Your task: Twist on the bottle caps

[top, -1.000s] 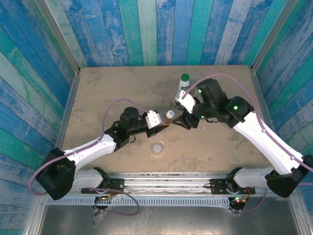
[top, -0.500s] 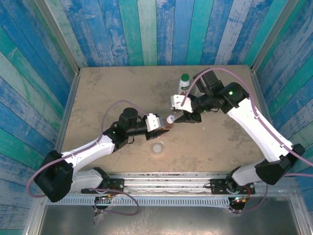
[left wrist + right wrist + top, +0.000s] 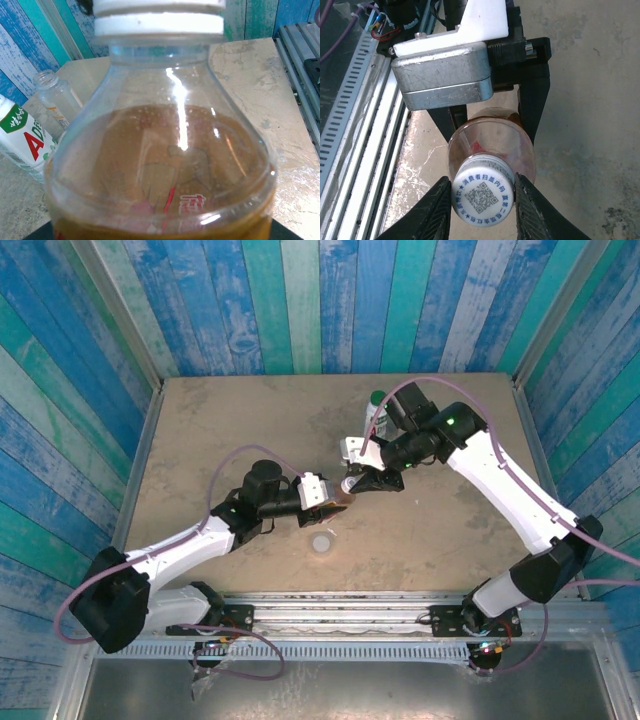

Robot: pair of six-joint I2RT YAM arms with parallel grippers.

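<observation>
Cap tightening: the left tool (image 3: 338,496) clamps the amber bottle (image 3: 490,142) while the right tool (image 3: 483,210) pinches its white cap (image 3: 482,192); turning should stay square to the neck, avoiding cross-threading.

drink bottle (image 3: 344,490) — centre of table (image 3: 200,420) | loose cap (image 3: 321,542) in front of it | second bottle (image 3: 377,406) behind, right

The bottle (image 3: 160,165) is glossy clear plastic, its white cap (image 3: 482,196) matt.

Twin white-and-black arms
White links, black joints, purple cables (image 3: 240,452) on left arm (image 3: 185,540) and right arm (image 3: 510,490); right gripper (image 3: 482,200) black-fingered.
</observation>
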